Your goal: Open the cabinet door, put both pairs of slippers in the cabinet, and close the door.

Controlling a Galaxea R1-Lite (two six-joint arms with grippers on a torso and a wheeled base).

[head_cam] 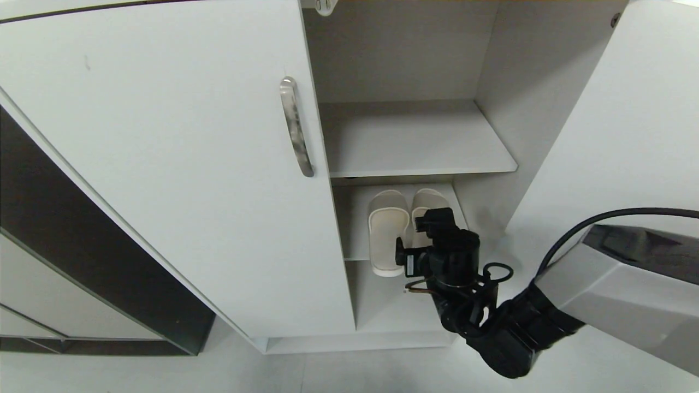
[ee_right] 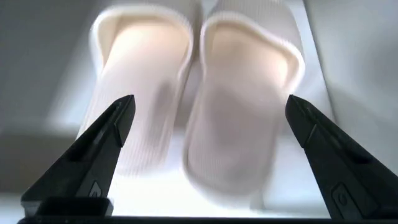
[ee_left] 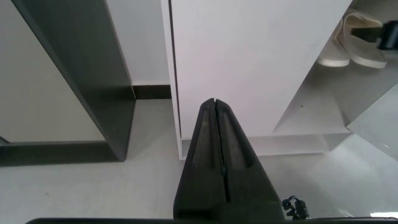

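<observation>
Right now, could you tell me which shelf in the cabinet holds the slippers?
The middle shelf: the white slippers lie side by side on it, directly below the upper shelf.

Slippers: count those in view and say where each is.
2. Both lie side by side on the cabinet shelf just above its floor: the left slipper and the right slipper, in front of the open right hand. The other pair may be hidden.

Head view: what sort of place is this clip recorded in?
Probably a home-style entryway or storage corner, indoors: a white shoe cabinet with one door open, a pair of pale slippers on its lower shelf, and a smooth light floor.
</observation>
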